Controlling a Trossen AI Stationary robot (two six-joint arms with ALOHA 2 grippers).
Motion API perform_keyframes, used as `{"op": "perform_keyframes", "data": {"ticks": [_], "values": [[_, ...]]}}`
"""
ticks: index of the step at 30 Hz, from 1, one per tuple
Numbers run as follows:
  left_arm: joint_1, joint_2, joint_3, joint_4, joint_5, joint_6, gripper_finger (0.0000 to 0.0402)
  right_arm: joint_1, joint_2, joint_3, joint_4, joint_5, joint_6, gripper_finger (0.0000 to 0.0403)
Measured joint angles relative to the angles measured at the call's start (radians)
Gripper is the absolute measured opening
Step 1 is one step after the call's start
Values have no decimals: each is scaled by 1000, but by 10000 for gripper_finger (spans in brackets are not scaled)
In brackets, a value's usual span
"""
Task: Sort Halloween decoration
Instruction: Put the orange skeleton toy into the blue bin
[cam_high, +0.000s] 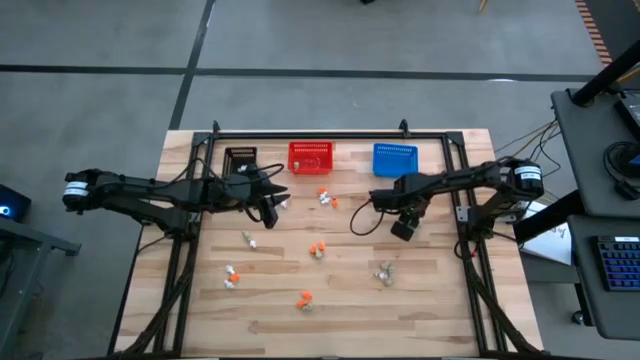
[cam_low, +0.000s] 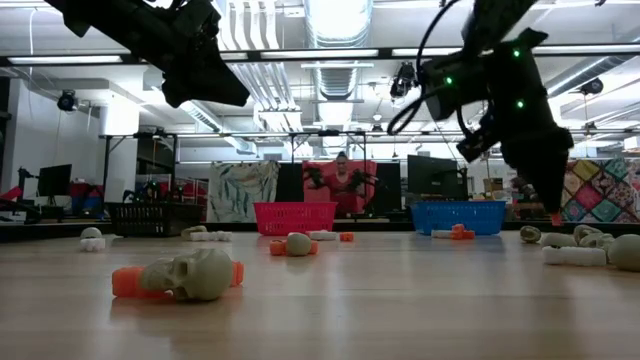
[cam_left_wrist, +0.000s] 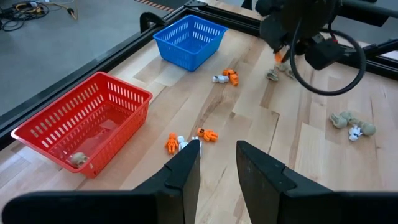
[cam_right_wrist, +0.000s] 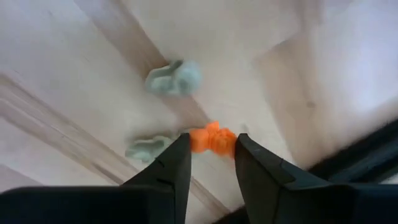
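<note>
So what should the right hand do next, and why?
Probably lift and carry its catch toward a basket: the right hand has an orange trinket between its fingers just above the table, with two pale trinkets lying beside it.

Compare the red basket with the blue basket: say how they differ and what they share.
Colour: the red basket is red, the blue basket blue. Contents: in the left wrist view a small beige-grey trinket lies in a corner of the red basket, while the blue basket shows nothing inside. Position: from above, the red basket sits between the black basket and the blue one. Both are small rectangular mesh baskets along the table's far edge.
</note>
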Motion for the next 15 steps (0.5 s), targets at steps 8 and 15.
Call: {"op": "perform_keyframes", "data": {"ticks": [8,15], "values": [[0,0,1,8,0,0,87,-6,-1,166,-63,56,-53,86],[0,0,14,8,0,0,87,-47,-2,305,-20,58,-132,70]]}}
